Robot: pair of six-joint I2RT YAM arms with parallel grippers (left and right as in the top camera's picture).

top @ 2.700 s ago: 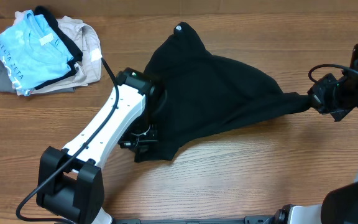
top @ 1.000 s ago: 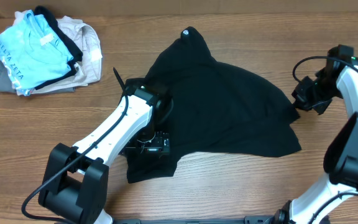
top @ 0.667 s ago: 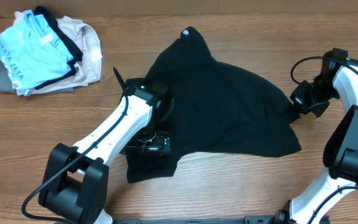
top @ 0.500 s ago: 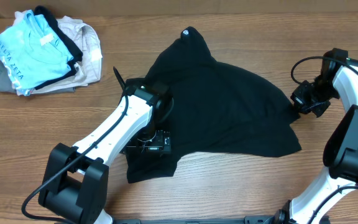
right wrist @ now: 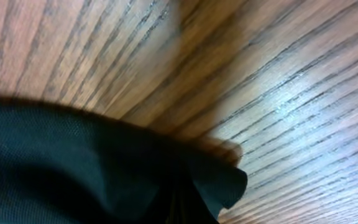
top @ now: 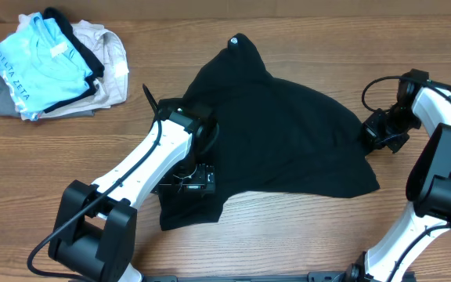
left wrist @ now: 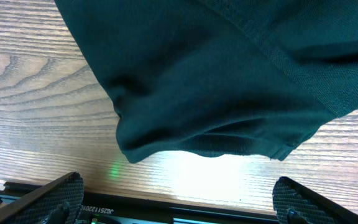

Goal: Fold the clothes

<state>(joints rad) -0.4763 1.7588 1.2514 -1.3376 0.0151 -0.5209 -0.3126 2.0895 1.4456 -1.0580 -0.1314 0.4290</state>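
Observation:
The clothes, a black T-shirt [top: 288,133], lie crumpled in the middle of the wooden table, with a small white tag [top: 233,39] at the far tip. My left gripper [top: 188,180] hovers over the shirt's near left corner. In the left wrist view this gripper [left wrist: 179,205] stands wide open and empty, and the shirt's hem [left wrist: 229,81] lies beyond its fingertips [left wrist: 64,194]. My right gripper [top: 373,133] is shut on the shirt's right edge. The dark jaw tips show against the black cloth [right wrist: 73,168] at the bottom of the right wrist view.
A pile of other garments sits at the back left: a light blue shirt with lettering [top: 37,70], a beige one [top: 108,55] and a grey one [top: 2,98]. The table's dark front rail [left wrist: 185,211] runs well on the near side of my left fingers.
My right gripper has carried the shirt's right edge inward to the left, so the stretched cloth has gone slack and spread on the table. The left arm has shifted slightly.

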